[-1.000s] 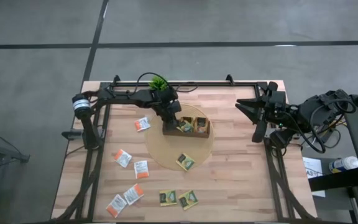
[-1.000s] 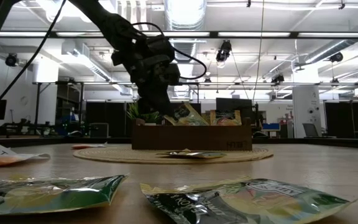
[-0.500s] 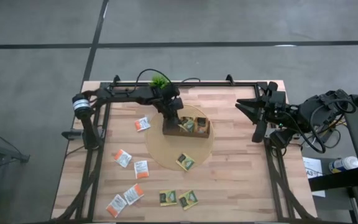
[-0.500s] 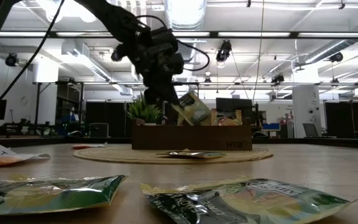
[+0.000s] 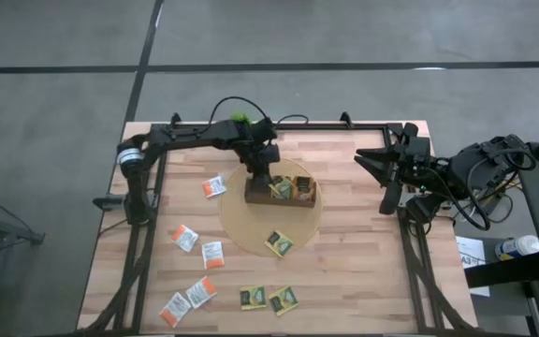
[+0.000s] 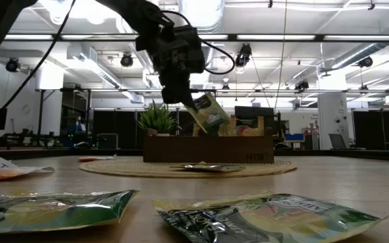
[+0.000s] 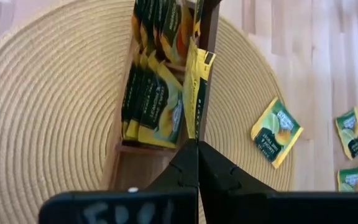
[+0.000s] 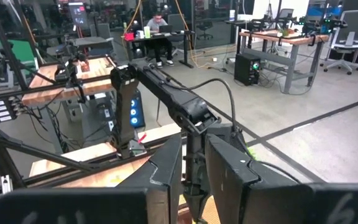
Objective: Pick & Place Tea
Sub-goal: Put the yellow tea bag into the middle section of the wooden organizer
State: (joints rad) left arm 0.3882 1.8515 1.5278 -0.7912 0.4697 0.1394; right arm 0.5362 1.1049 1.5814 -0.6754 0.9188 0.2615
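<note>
We see the left gripper (image 6: pixel 193 104) higher than a second ago, clenched on a green-and-yellow sachet (image 6: pixel 210 115) now lifted clear above the brown tray (image 6: pixel 208 148), where earlier it sat low among the packets. From the left wrist we see the sachet (image 7: pixel 196 93) edge-on over the tray's wall, a detail the high view hides. The right gripper (image 5: pixel 382 178) waits at the table's right edge, fingers slightly apart, holding nothing. Other sachets (image 5: pixel 211 254) lie scattered on the table (image 5: pixel 354 262).
</note>
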